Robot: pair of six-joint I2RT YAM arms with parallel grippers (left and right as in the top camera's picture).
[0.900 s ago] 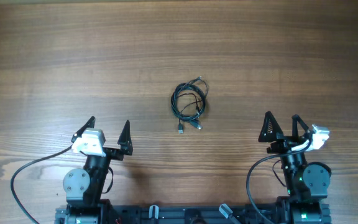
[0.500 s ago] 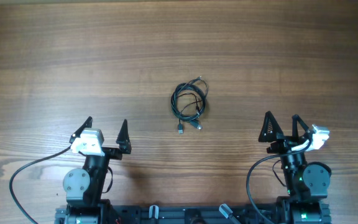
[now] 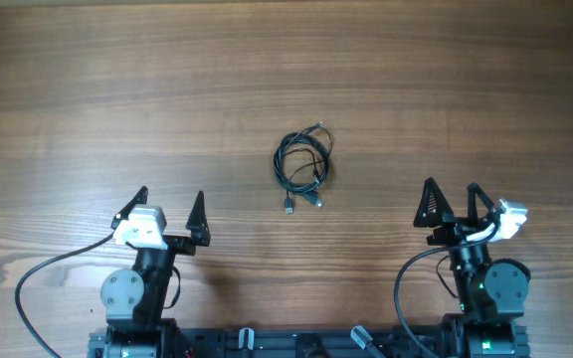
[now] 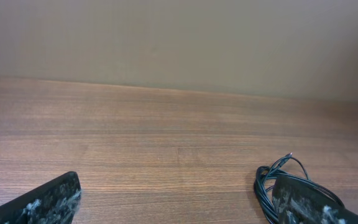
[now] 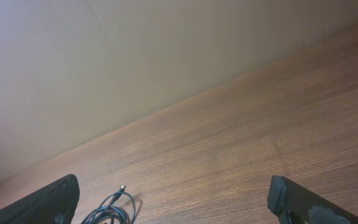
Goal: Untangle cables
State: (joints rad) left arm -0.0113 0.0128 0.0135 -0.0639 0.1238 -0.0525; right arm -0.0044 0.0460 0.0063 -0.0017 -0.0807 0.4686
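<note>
As before, cables [image 3: 302, 164] coiled, untouched.

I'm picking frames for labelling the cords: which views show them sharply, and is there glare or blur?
Overhead: even light, no glare, cables crisp on the table. Left wrist: cables softer, partly behind a finger. Right wrist: only their top shows at the bottom edge, small and soft.

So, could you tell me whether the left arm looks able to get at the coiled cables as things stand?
Probably yes: the cables lie alone on the table ahead of the left arm, whose jaws stand open, with nothing between them.
</note>
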